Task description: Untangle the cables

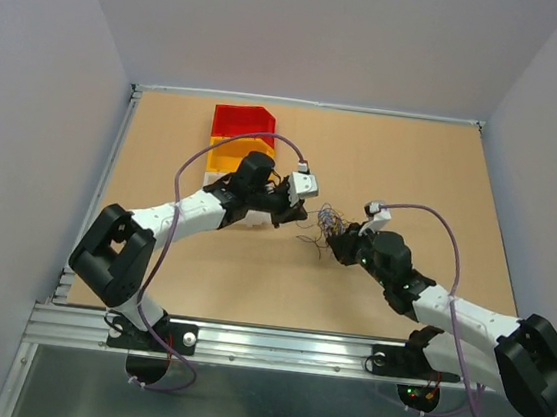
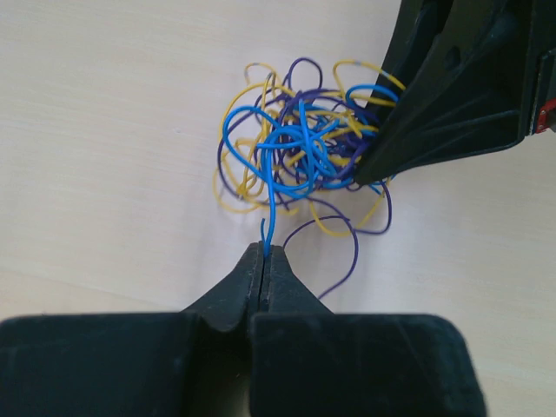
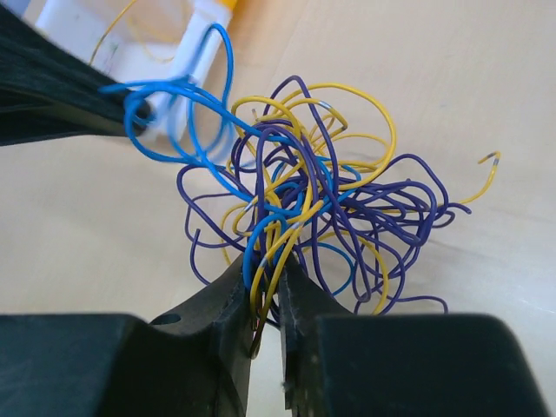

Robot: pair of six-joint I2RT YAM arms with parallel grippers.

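One clump of cables (image 2: 300,148) in three colours (blue, yellow, purple) lies near the centre of the table (image 1: 414,164). The left gripper (image 2: 263,261), at the clump's 9 o'clock, is pinched fully closed on one blue strand (image 2: 270,204). The right gripper (image 3: 265,295), at 4 o'clock, is clamped nearly closed on several mixed strands.

cables (image 2: 295,148): glossy plastic sheath | fingers (image 2: 228,304): matt black plastic | table (image 1: 385,160): smooth matt wood-look
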